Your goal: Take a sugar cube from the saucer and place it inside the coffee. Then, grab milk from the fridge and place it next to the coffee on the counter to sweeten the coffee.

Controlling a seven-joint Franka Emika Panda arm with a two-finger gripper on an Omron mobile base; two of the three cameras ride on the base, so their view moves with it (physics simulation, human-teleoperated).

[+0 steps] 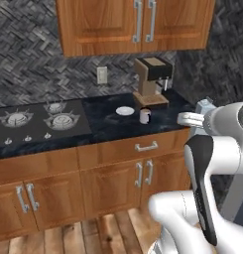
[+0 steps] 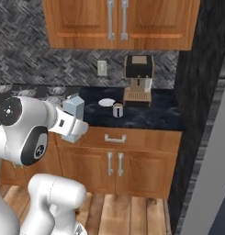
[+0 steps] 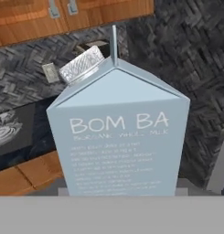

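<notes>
My gripper (image 2: pixel 72 125) is shut on the milk (image 3: pixel 118 137), a pale blue-grey gabled carton with a silver cap. It is held upright in the air in front of the counter (image 1: pixel 108 128), left of the coffee in the right base view and right of it in the left base view, where the carton (image 1: pixel 206 106) peeks out behind my arm. The coffee (image 1: pixel 145 116) (image 2: pixel 117 110), a small white mug, stands on the black worktop before the coffee machine. The saucer (image 1: pixel 125 110) (image 2: pixel 106 102) lies just left of it. The sugar cube is hidden from view. A grey fridge panel (image 2: pixel 210 183) slants along the right edge.
A brown-and-black coffee machine (image 1: pixel 151 79) stands at the back of the counter. A gas hob (image 1: pixel 38 121) takes up its left part. Wooden wall cabinets (image 1: pixel 138 25) hang above, and drawers with silver handles (image 2: pixel 115 137) run below. A dark tiled wall (image 2: pixel 192 92) closes the right side.
</notes>
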